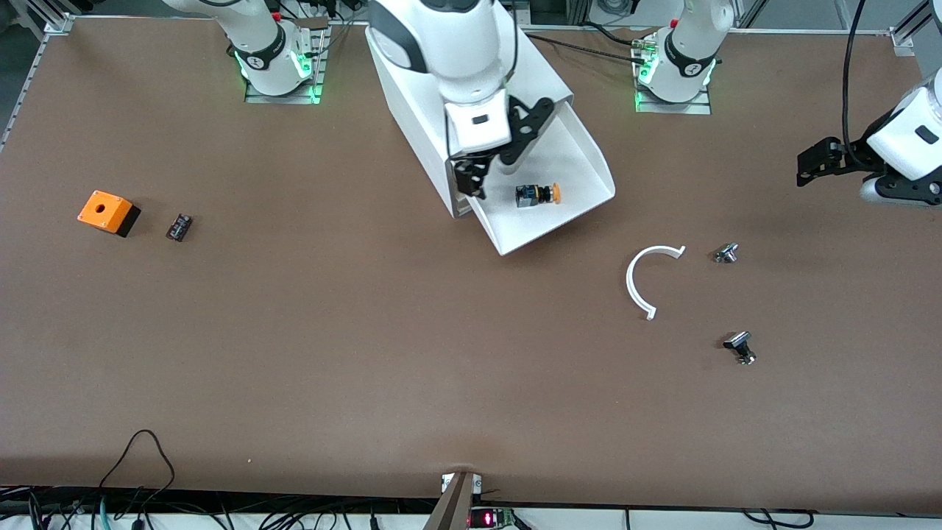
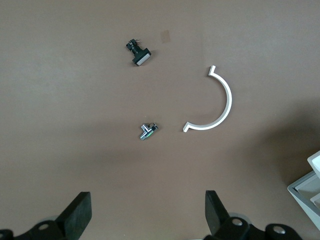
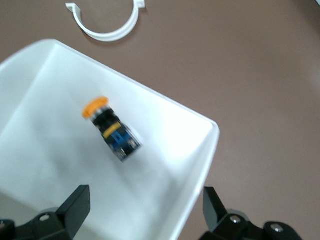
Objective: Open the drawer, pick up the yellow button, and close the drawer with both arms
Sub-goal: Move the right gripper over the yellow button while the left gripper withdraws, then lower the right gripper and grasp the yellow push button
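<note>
Right gripper (image 1: 486, 173) hangs over the pulled-out drawer (image 1: 581, 158), fingers spread wide with nothing between them, just beside the button (image 1: 538, 194). In the right wrist view both fingertips (image 3: 75, 200) frame the tray and the button (image 3: 111, 134) lies on its side on the tray floor, orange cap pointing away from the cabinet (image 1: 412, 103), black-and-blue body toward it. The button sits near the drawer's open front end, apart from both side walls.

Handling guess: small, light, hard plastic (rigid, no give), so a firm pinch is fine. It's a cylinder lying flat on smooth white plastic, so it probably rolls or skates if nudged from one side. Best hold looks like across the black-and-blue body, fingers square to its long axis, not on the flat round cap, which is wider and likely to slip out. The drawer wall is low, so there is room to come straight down.

Left gripper (image 1: 813, 163) waits over bare table well out from the drawer, toward the left arm's end, jaws also wide apart and empty (fingertips (image 2: 80, 212) show clearly in the left wrist view).

Out from the drawer: white half-ring (image 1: 647, 280) lies nearer the front camera than the drawer, two small metal-and-black parts (image 1: 726, 253) (image 1: 741, 346) just past it. Toward the right arm's end, well apart from the drawer: orange cube (image 1: 107, 212) with hole, and a small black block (image 1: 179, 227) beside it.
</note>
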Robot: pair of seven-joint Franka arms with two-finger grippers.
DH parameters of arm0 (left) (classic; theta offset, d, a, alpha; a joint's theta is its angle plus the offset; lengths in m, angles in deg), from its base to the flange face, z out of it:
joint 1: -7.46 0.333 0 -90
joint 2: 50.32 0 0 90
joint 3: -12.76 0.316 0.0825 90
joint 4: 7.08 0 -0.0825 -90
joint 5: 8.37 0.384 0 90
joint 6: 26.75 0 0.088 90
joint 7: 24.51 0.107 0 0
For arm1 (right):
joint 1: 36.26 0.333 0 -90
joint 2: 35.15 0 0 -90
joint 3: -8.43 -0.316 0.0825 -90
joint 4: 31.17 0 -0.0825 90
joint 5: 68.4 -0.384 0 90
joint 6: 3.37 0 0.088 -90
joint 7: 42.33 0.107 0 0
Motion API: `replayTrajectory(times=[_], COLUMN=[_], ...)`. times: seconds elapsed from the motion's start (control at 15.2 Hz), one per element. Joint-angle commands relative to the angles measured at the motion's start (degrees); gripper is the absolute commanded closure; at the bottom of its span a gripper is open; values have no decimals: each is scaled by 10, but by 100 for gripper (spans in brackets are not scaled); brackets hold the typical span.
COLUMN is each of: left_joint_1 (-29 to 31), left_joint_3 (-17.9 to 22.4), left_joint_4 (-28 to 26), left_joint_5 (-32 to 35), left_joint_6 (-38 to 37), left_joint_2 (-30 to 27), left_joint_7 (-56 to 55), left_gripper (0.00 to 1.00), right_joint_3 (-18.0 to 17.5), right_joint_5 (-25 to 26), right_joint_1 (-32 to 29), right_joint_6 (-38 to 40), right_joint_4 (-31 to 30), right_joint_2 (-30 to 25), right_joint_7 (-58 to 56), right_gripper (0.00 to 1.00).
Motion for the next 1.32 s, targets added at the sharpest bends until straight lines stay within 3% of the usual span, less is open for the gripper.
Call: replayTrajectory(times=[0.0, 0.33, 1.25], left_joint_1=[-2, 1, 4], left_joint_3=[-3, -3, -1], left_joint_4=[15, 15, 15], left_joint_5=[14, 10, 8], left_joint_6=[-12, -13, -12], left_joint_2=[8, 8, 9], left_joint_7=[-9, -9, -8], left_gripper=[0, 0, 0], right_joint_3=[7, 12, 13], right_joint_5=[4, 5, 6], right_joint_1=[17, 25, 25], right_joint_6=[9, 6, 11], right_joint_4=[101, 116, 85], right_joint_2=[67, 100, 110], right_joint_7=[-32, -107, -215], right_gripper=[0, 0, 0])
